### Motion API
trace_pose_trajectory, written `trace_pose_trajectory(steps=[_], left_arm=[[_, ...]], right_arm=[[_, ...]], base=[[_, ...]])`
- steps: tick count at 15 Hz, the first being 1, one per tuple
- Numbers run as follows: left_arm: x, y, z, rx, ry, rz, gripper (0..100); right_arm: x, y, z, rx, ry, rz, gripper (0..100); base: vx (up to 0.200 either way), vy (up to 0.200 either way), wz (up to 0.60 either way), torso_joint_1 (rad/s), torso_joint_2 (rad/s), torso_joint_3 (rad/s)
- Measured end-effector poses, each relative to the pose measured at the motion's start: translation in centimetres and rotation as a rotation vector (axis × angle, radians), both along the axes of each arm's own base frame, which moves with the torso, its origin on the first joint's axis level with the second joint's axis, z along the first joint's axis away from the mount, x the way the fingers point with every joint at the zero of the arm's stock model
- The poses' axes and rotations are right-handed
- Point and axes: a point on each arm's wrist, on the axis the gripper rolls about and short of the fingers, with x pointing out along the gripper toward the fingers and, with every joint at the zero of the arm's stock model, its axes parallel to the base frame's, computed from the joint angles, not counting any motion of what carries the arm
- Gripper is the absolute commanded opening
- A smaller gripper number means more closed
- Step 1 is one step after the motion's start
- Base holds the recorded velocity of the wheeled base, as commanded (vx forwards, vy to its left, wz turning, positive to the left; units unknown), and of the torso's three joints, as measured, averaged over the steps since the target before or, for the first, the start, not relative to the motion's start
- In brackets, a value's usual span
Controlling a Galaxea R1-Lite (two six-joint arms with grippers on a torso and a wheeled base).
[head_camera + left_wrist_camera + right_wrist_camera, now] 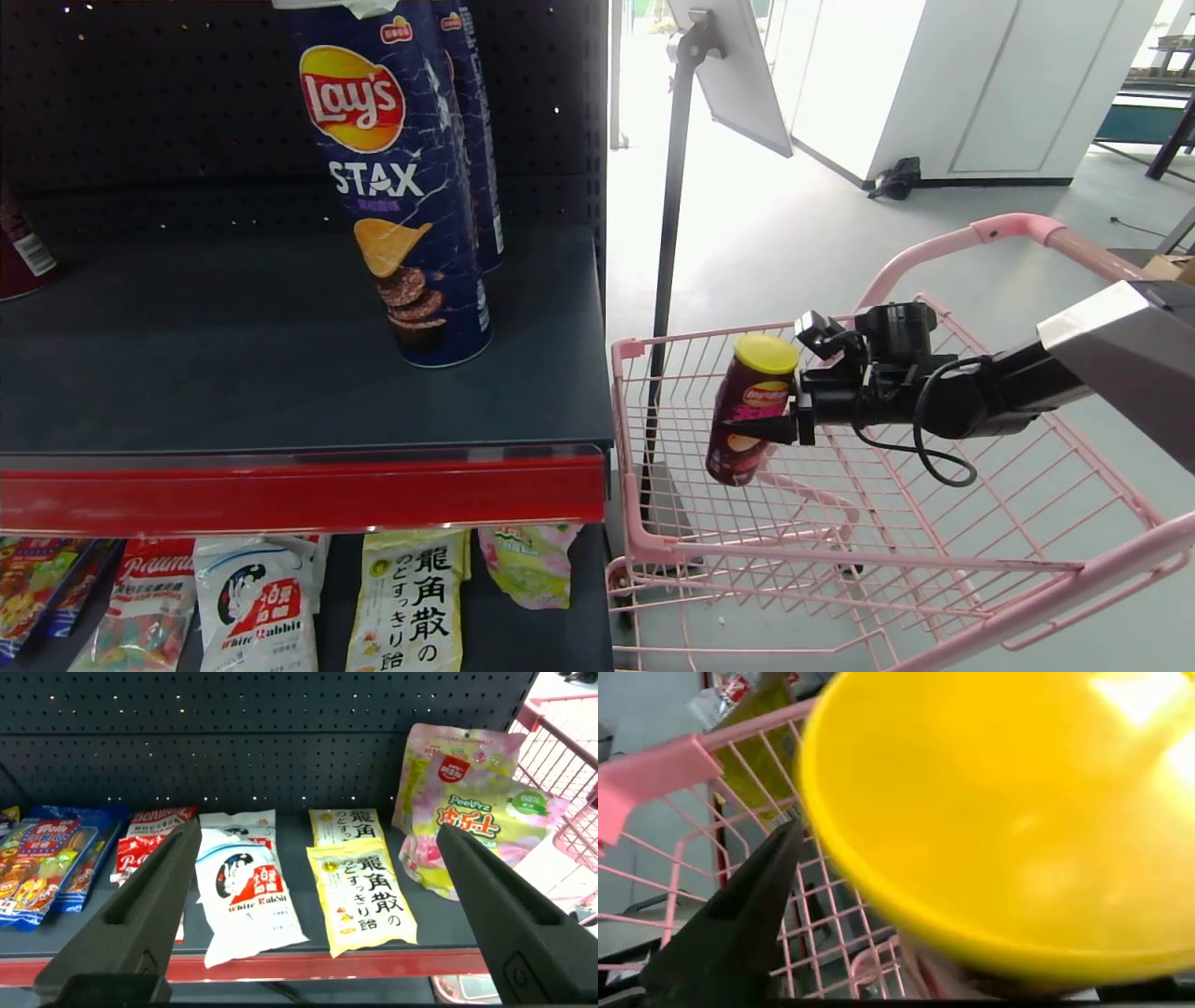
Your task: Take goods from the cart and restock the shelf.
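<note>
You have the can between the open fingers of the right gripper, right of centre in the head view, standing in the cart close to its left rim. The can stands nearly upright with the yellow lid on top, leaning slightly right. The gripper takes it from the right, across the upper body.

The shelf lies to the left of the can in the frame. The can's base sits about level with the red edge strip, so I judge it needs some lift before it crosses. Two blue cans stand upright at upper centre, with bare deck in front of them and to their left.

Your left gripper is spread wide and holds nothing. It faces the bags on the lower shelf, so the right arm is the one to place.

One finger shows in the head view; the other is hidden behind the can. In the right wrist view the lid sits too close to judge the finger placement. A dark red item at the left edge is cut off.
</note>
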Motion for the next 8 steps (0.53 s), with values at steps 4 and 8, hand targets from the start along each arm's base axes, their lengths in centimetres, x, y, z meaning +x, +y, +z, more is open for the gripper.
trace_pose_trajectory(steps=[4, 8], left_arm=[[0.0, 0.0, 0.0, 0.000, 0.000, 0.000, 100], [0.0, 0.0, 0.0, 0.000, 0.000, 0.000, 100]], right_arm=[[-0.3, 1.5, 0.0, 0.004, 0.016, 0.035, 0], [-0.5, 0.1, 1.2, 0.004, -0.005, 0.005, 0]], base=[[0.000, 0.000, 0.00, 0.000, 0.00, 0.000], [0.000, 0.000, 0.00, 0.000, 0.00, 0.000]])
